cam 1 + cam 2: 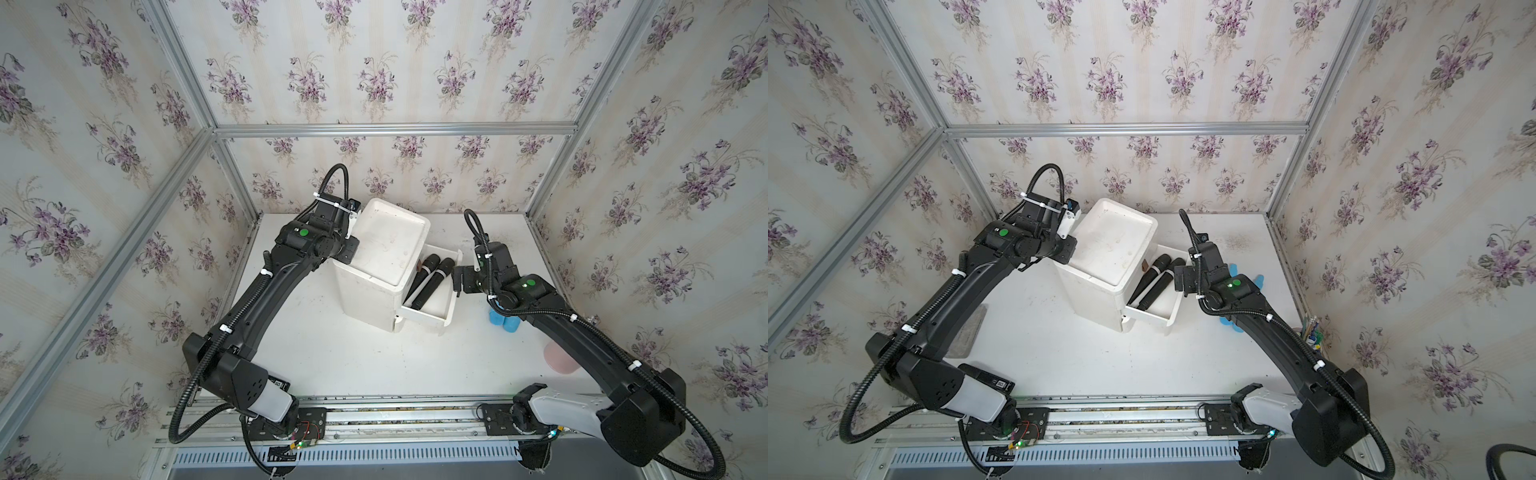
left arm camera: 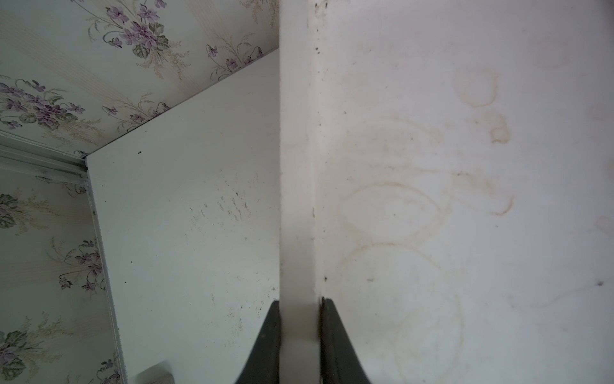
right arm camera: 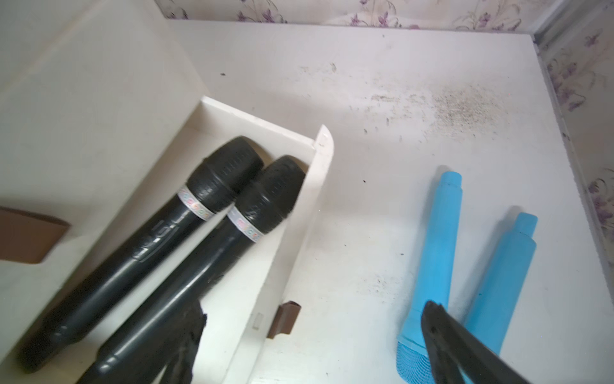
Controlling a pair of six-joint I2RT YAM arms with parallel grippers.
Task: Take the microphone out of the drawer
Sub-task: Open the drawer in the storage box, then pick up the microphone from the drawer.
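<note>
Two black microphones [image 3: 186,229] [image 3: 229,252] lie side by side in the open white drawer [image 3: 299,212], which is pulled out of a white cabinet [image 1: 370,299]. They show in both top views [image 1: 434,282] [image 1: 1156,286]. My right gripper [image 3: 314,307] is open just above the drawer's front wall and its brown handle [image 3: 285,319]; one finger [image 3: 189,332] hangs over a microphone's handle end, the other over the table. My left gripper [image 2: 300,309] is shut on the raised rim [image 2: 297,199] of the cabinet's top.
Two blue microphones [image 3: 435,249] [image 3: 501,282] lie on the table right of the drawer, partly under my right arm. A pink cup [image 1: 559,359] stands near the right wall. A grey pad [image 1: 971,328] lies at the left, a black device [image 1: 992,380] by the left arm's base.
</note>
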